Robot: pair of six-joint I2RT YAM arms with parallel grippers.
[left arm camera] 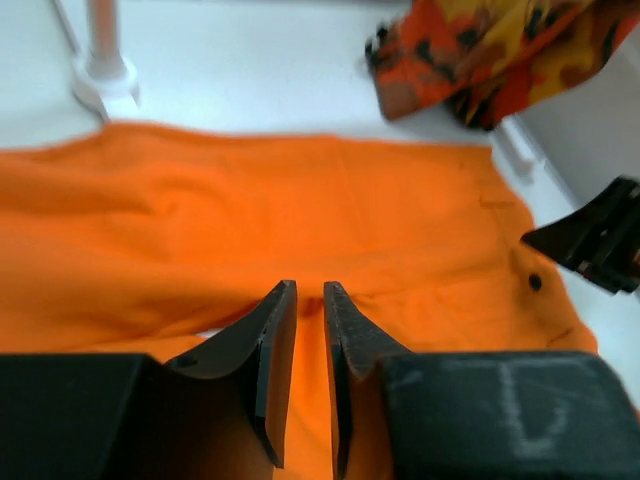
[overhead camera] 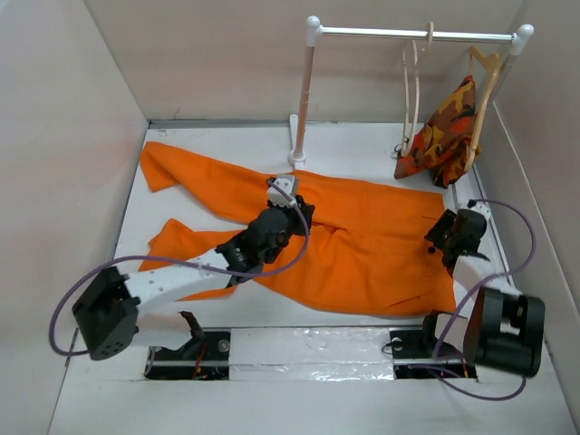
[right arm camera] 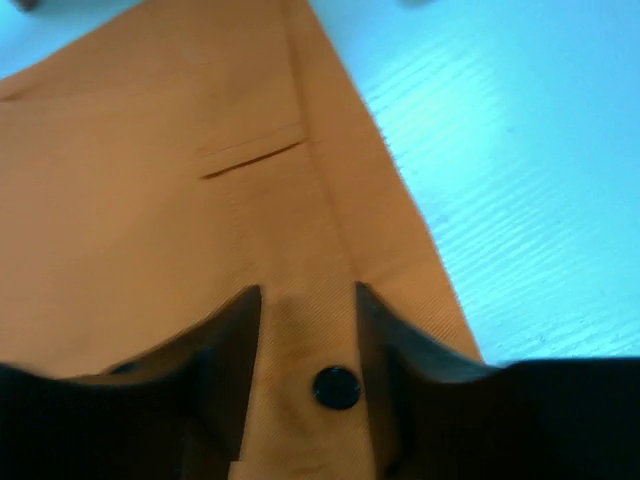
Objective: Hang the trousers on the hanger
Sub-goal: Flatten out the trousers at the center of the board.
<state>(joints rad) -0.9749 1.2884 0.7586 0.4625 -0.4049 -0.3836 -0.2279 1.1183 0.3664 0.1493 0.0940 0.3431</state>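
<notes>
The bright orange trousers (overhead camera: pixel 362 236) lie spread flat on the white table, waist to the right. My left gripper (overhead camera: pixel 297 207) is high over their middle; in the left wrist view (left arm camera: pixel 310 292) its jaws are almost together. My right gripper (overhead camera: pixel 441 237) is at the waist edge; in the right wrist view (right arm camera: pixel 308 295) its jaws are apart and straddle the waistband, with the dark button (right arm camera: pixel 337 387) between them. The empty pale wooden hanger (overhead camera: pixel 415 86) hangs on the rail, far from both grippers.
A white rail (overhead camera: pixel 399 33) on a post (overhead camera: pixel 303 100) stands at the back. A second wooden hanger (overhead camera: pixel 485 86) carries a camouflage garment (overhead camera: pixel 444 127) at the back right. Walls close in on the left, the back and the right.
</notes>
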